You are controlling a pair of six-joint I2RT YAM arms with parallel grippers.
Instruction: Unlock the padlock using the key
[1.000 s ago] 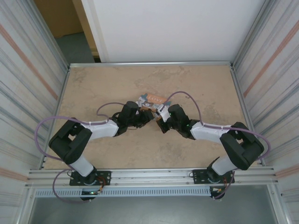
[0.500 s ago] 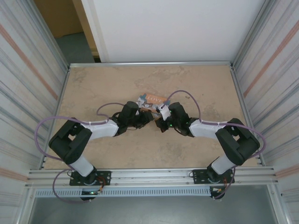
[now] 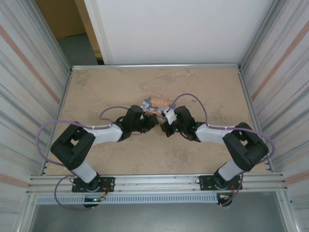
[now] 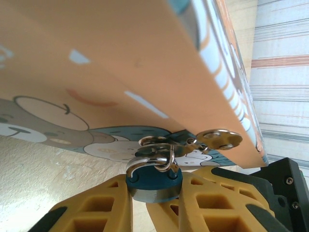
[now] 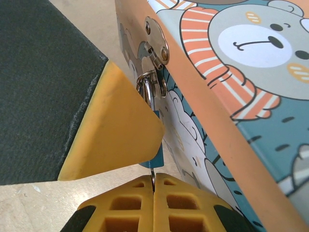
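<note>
**Padlock (image 4: 153, 185) clamped at the box hasp, key at its base**

I see the padlock hanging by its silvery shackle (image 4: 145, 163) from the hasp (image 4: 166, 144) on the side of the orange animal-print box (image 4: 96, 58). The box sits on the table (image 3: 96, 92) near its middle, just beyond both wrists. My left gripper (image 4: 154, 193) is clenched on the blue body of the lock, with one yellow finger on each side.

On the right wrist camera the same lock shows as a thin blue sliver just beside the box wall. It is half hidden by one of the left fingers (image 5: 116, 130). My right gripper (image 5: 153, 193) has its fingers pressed together on a thin metal blade, the key (image 5: 152, 177). The key points up at the underside of the padlock, but I cannot tell whether its tip is in the keyhole.

From above, the two grippers meet nose to nose at the near side of the box.
</note>
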